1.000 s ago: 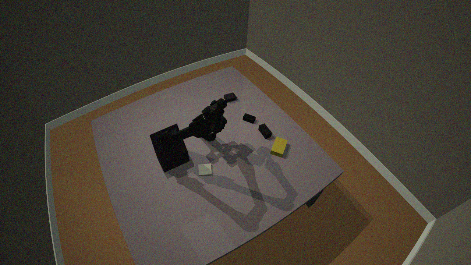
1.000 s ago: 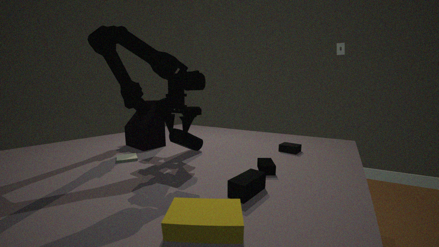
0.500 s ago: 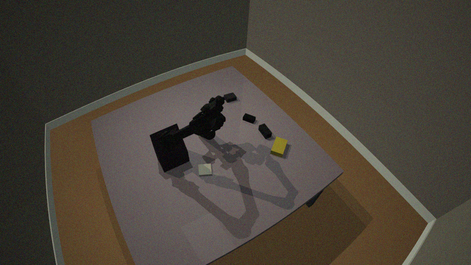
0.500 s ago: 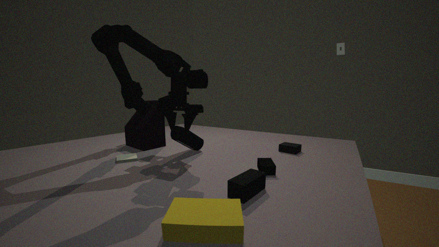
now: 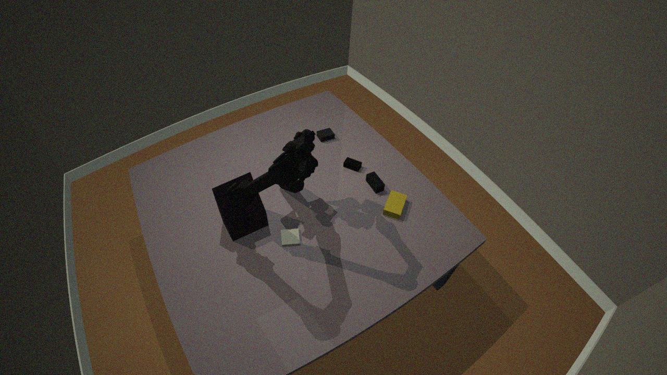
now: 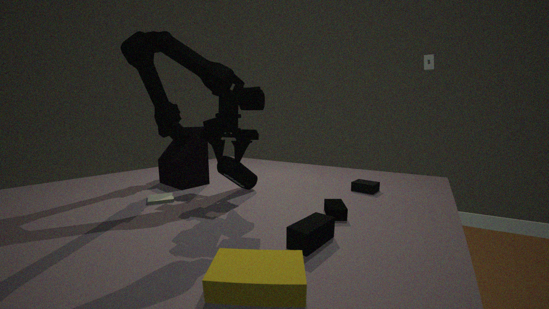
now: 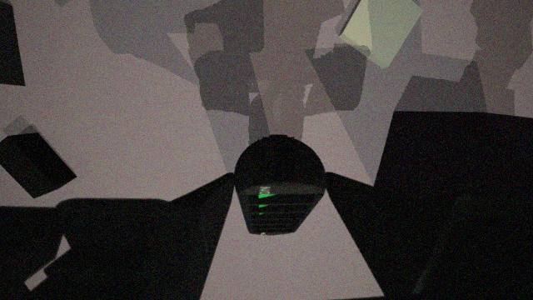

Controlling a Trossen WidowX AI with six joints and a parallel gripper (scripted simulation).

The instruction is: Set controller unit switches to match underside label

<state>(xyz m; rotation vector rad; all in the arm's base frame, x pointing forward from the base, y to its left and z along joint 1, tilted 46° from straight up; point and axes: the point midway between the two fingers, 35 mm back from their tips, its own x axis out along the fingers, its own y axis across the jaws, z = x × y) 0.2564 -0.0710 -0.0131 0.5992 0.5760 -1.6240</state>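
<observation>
My tool clamps the dark rounded controller unit tilted above the desk; matching switches and setting it flat remain.

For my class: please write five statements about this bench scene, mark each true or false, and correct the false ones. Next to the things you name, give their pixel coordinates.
1. The tool point(image 6: 229, 160) point(image 7: 280, 177) grips the controller unit point(image 6: 237, 172) point(image 7: 278, 162). True.

2. The controller unit sits flat on its base. False: it is held up, tilted.

3. The yellow block point(image 5: 395, 203) point(image 6: 254, 267) stands on top of a black block. False: it rests on the bench point(image 5: 223, 298) point(image 6: 414, 268).

4. Green shows on the controller unit in the wrist view. True.

5. The pale green piece point(image 5: 290, 236) point(image 6: 160, 198) point(image 7: 385, 31) is between the tool's fingers. False: it lies on the bench.
</observation>
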